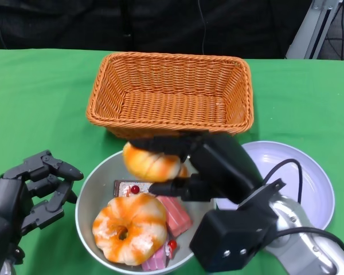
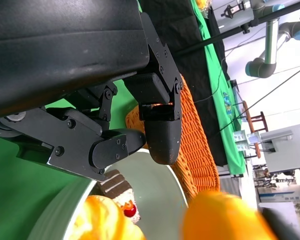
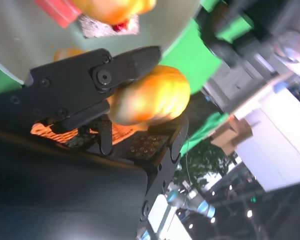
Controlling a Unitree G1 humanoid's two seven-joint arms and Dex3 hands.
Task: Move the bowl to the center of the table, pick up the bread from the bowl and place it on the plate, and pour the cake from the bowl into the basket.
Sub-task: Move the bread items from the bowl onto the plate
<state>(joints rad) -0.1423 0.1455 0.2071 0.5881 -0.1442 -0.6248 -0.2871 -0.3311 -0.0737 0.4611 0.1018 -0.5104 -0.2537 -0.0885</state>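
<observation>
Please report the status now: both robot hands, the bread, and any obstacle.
Right robot hand holds bread above bowl. Left robot hand closed beside bowl, holds nothing. Plate bare, nothing blocks the way to it.

Right hand [image 1: 186, 166] reached forward and to the left from its silver forearm [image 1: 309, 246], which came in from the lower right with a black cable looped along the wrist. Fingers [image 1: 160, 144] stretched out above, thumb below, pinching a bread [image 1: 150, 163] between them; the right wrist view showed the same clamp from behind. Left hand [image 1: 28, 192] sat low at the left, held nothing, fingers [image 1: 60, 167] curled and closed, pointing right. The left wrist view showed its fingers [image 2: 160, 125] closed together, touching nothing.
</observation>
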